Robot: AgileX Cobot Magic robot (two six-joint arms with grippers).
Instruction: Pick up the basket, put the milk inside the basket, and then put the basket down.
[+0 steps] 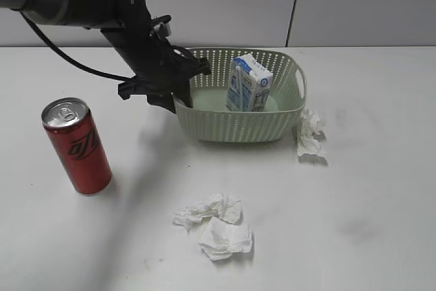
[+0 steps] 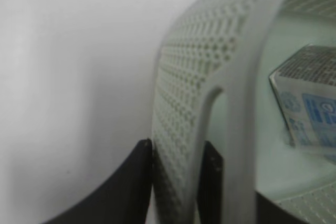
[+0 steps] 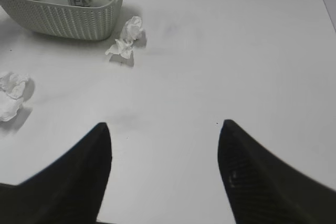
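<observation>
Milk [image 1: 248, 84] upright inside basket [image 1: 240, 124], leaning slightly. Basket sits on white surface [image 1: 368, 189]. Left gripper [image 2: 177, 174] clamped on basket's left wall, one finger outside, one inside. Right gripper [image 3: 164, 129] spread apart, holding nothing, above bare surface well away from basket. Red can [image 1: 76, 145] upright left of basket. Crumpled tissues [image 1: 214, 226] in front; another tissue [image 1: 310, 134] touching basket's right corner.

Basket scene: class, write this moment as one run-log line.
left gripper: shut on basket wall | milk: inside basket | right gripper: open, empty
</observation>
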